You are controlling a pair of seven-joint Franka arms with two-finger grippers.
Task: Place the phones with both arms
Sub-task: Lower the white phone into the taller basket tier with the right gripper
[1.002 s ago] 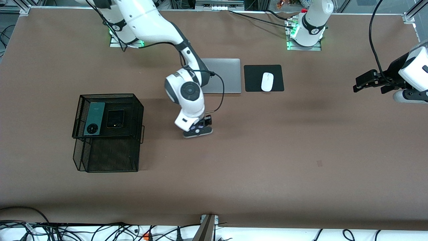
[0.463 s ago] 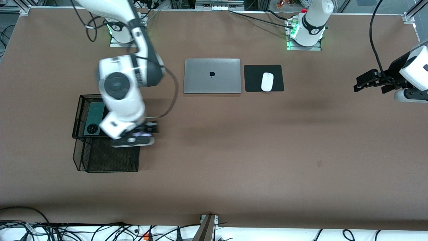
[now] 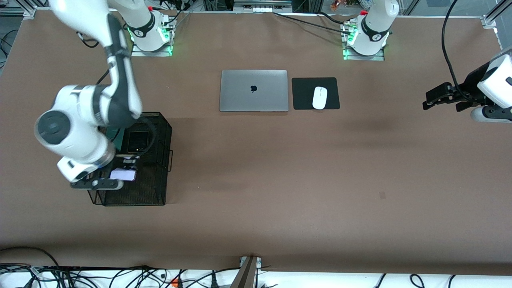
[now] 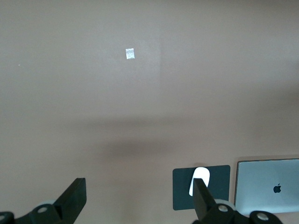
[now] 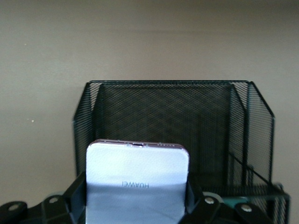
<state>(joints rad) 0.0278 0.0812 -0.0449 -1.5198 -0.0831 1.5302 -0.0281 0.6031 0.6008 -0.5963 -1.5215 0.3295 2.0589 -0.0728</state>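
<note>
The right gripper (image 3: 120, 176) was clamped on the pale phone (image 3: 123, 175), its two fingers pressed against the phone's side edges, and it hung over the lower tier of the black wire rack (image 3: 132, 192). In the right wrist view the pale phone (image 5: 137, 182) lay flat between the fingers (image 5: 77, 191), with upside-down lettering on its light face, and the open mesh tray of the rack (image 5: 163, 112) showed just ahead of it. The right arm (image 3: 76, 128) reached from its base at the top of the desk and covered part of the rack's upper tier.

On that upper tier lay the small black phone (image 3: 137, 141), flat, and beside it, toward the right arm's end of the desk, a sliver of the dark green phone (image 3: 117, 136) showed from under the arm; the two were just beside each other, though I could not tell whether they touched.

The left gripper (image 3: 430, 100) waited in the air over the left arm's end of the brown desk (image 3: 280, 180), its fingers spread apart and holding nothing. In the left wrist view the fingers (image 4: 72, 198) stood well apart above bare desk.

Near the middle of the desk, close to the arm bases, sat a closed grey laptop (image 3: 254, 91), and just beside it, toward the left arm's end, a white mouse (image 3: 319, 97) rested on a black mouse pad (image 3: 304, 94)
</note>
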